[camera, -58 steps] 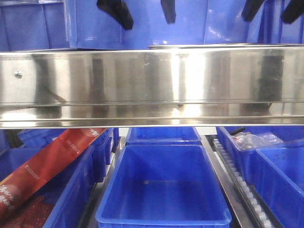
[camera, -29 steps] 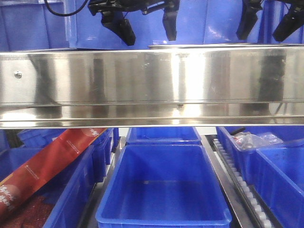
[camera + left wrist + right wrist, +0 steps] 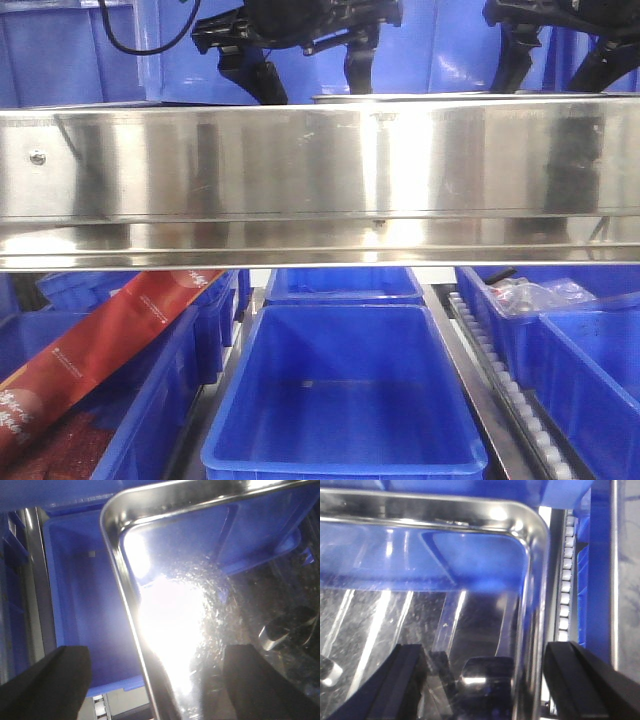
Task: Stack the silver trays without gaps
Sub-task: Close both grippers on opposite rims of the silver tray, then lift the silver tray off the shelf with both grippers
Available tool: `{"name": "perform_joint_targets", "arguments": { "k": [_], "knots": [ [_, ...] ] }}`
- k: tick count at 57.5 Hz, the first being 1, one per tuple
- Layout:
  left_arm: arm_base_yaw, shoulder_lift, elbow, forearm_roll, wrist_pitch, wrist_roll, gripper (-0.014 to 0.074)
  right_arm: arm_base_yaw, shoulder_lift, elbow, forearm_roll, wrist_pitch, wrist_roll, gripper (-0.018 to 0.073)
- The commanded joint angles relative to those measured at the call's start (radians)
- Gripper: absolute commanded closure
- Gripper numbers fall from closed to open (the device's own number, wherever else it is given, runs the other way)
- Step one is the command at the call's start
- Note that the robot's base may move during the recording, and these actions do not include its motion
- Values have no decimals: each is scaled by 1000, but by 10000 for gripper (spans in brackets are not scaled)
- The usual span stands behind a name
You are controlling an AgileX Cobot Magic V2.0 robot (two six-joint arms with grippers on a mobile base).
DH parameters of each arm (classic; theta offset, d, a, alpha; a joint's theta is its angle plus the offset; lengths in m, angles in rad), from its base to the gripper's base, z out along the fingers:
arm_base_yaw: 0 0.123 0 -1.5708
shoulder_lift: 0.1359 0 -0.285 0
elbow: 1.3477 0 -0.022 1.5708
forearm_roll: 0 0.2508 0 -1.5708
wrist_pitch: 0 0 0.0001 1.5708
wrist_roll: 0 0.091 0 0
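Though astride tray [image 3: 210,580] rims, L hand [image 3: 155,667] & R hand [image 3: 492,667] both spread open, gripping nothing. Tray up on shelf, above beam [image 3: 320,170]. Only one tray discernible; stacking prob. not done, gaps impossible to judge.

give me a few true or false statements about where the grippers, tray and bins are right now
1. The left gripper and the right gripper are both open. True.
2. The red packet lies in the centre blue bin. False: it lies over the left bin; the centre blue bin looks empty.
3. The silver tray has its rim between the left gripper's fingers. True.
4. The shelf beam has its screw at the right end. False: it is at the left end.
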Motion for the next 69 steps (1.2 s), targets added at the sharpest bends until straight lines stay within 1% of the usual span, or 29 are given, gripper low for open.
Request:
{"name": "perform_joint_targets", "arguments": {
  "k": [1,10,25,32,36,41,47,51,54,56,60,62,63,66,69],
  "knots": [
    [0,0,-9,-3,-21,-9,151,3,-1,-9,-14,-25,-11,179],
    [0,2,-9,-3,-38,-9,159,3,0,-9,-19,-24,-11,179],
    [0,16,-9,-6,-40,-9,218,3,5,-9,-38,-24,-11,179],
    [0,16,-9,-6,-40,-9,226,3,9,-9,-38,-24,-11,189],
    [0,16,-9,-6,-42,-9,226,3,12,-9,-38,-24,-11,223],
    [0,16,-9,-6,-44,-9,226,3,12,-9,-38,-24,-11,295],
    [0,16,-9,-6,-44,-9,235,3,12,-9,-38,-16,-11,411],
    [0,16,-9,-6,-44,-9,287,3,12,-9,-38,-14,-11,487],
    [0,16,-9,-6,-45,-9,358,3,12,-9,-38,-10,-11,539],
    [0,16,-9,-6,-45,-9,410,3,12,-9,-38,-5,-11,567],
    [0,16,-9,-6,-47,-9,559,3,12,-9,-38,2,-11,628],
    [0,16,-9,-6,-49,-9,617,3,12,-9,-38,2,-11,650],
    [0,16,-9,-6,-49,-9,638,3,12,-9,-38,3,-11,647],
    [0,16,-9,-6,-49,-9,609,3,12,-9,-38,3,-11,645],
    [0,16,-9,-6,-45,-9,600,3,12,-9,-38,3,-11,645]
  ]
}}
